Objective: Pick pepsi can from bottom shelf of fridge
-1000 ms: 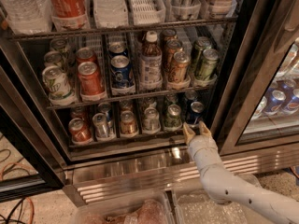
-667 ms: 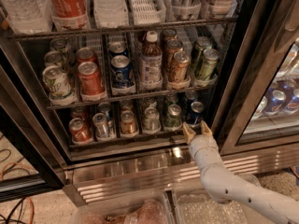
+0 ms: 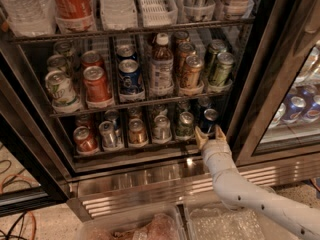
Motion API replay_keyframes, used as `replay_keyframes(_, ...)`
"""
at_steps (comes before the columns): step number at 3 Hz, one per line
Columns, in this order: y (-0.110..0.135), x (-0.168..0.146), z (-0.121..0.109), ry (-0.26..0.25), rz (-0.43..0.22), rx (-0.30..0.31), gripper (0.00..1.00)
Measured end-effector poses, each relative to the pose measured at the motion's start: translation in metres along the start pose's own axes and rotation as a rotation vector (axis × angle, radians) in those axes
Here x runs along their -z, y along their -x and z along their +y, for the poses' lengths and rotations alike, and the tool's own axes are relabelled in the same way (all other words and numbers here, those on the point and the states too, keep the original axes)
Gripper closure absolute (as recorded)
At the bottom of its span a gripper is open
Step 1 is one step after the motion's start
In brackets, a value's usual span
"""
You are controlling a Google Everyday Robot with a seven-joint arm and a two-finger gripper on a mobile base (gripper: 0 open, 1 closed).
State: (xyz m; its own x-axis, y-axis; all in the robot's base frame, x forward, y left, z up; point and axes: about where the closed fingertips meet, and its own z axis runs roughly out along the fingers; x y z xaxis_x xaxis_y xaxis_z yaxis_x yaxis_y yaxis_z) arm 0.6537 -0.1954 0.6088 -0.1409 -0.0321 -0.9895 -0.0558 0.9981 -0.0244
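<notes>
The fridge stands open, black-framed, with wire shelves. The bottom shelf holds a row of small cans in clear lanes. The pepsi can, dark navy with a silver top, stands at the right end of that row. My gripper is on the white arm reaching up from the lower right. It is open, with its two tan fingertips just in front of and below the pepsi can, one on each side. It holds nothing.
A green-grey can stands just left of the pepsi can. The rack above holds a brighter blue can and a white-capped bottle. The ribbed steel base runs below. Clear bins sit at the bottom. A second door is right.
The gripper has moved a little closer to the pepsi can. Nothing else has moved.
</notes>
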Motion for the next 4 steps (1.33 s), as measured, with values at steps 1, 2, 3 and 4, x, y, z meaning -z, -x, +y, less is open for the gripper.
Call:
replay_keyframes(1,-0.003,-0.024,0.000,0.014,0.001,0.000,0.44)
replay_keyframes(2,-0.002,-0.039,-0.010,-0.007,-0.005,-0.010,0.44)
replay_keyframes(3,-0.002,-0.043,-0.013,-0.014,-0.005,-0.014,0.44)
replay_keyframes(4,-0.003,-0.046,-0.013,-0.027,-0.004,-0.012,0.63)
